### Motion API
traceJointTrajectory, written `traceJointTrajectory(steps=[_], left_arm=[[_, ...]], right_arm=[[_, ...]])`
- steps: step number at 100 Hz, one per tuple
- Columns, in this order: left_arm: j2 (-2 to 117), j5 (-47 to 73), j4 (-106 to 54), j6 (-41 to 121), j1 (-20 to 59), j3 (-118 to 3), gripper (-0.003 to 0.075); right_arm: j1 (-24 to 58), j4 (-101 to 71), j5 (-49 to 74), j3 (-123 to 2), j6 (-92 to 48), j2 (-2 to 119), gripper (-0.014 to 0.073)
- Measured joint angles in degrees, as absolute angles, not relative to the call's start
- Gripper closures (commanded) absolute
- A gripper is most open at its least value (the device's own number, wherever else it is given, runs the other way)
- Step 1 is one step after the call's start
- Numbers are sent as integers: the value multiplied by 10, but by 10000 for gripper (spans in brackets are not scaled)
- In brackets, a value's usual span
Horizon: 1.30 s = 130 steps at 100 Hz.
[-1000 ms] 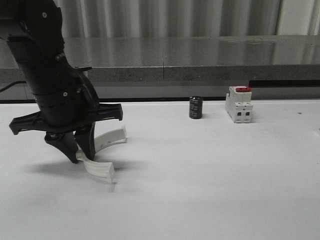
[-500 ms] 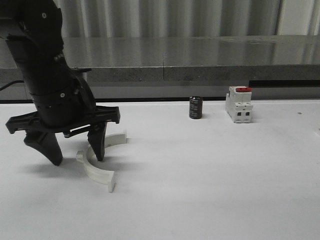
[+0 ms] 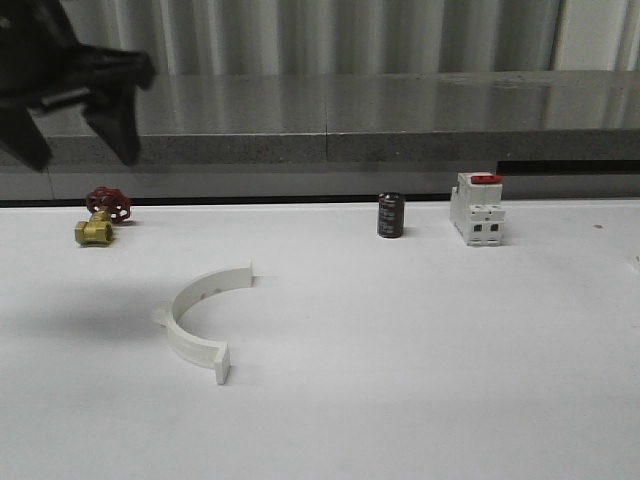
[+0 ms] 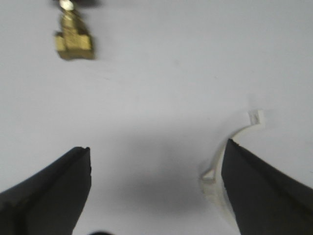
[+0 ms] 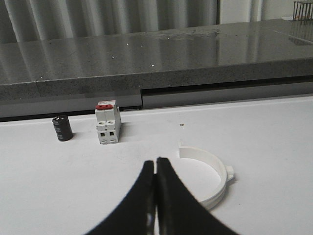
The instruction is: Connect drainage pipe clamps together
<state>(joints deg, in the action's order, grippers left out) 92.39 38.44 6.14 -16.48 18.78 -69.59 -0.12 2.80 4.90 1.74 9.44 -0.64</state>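
Spread wide and empty, the left gripper [image 3: 75,125] moves up and away from the clamp half [image 3: 200,320] on the table [image 3: 420,340].

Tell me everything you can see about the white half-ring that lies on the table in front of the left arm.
The half-ring is a white curved band that looks like plastic, with a flat flange at each end and a small tab on its outer side. It lies flat on the white table, its open side turned toward the robot's right. Nothing touches it: the left hand is moving away, open, above and behind it.
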Motion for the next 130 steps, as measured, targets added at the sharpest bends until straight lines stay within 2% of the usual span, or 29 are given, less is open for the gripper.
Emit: traceJointTrajectory(steps=[35, 76, 90, 119, 130], left_arm=[[689, 370, -47, 20, 23, -565, 178], [396, 364, -73, 32, 13, -336, 185], [308, 364, -74, 32, 13, -281, 299], [219, 364, -75, 32, 13, -246, 736], [216, 364, -75, 32, 13, -245, 741]], right_arm=[[-1, 28, 49, 17, 94, -6, 654], [-1, 28, 49, 17, 94, -6, 654], [-1, 28, 49, 17, 94, -6, 654], [-1, 28, 39, 17, 94, -6, 654], [-1, 28, 38, 17, 94, -6, 654]])
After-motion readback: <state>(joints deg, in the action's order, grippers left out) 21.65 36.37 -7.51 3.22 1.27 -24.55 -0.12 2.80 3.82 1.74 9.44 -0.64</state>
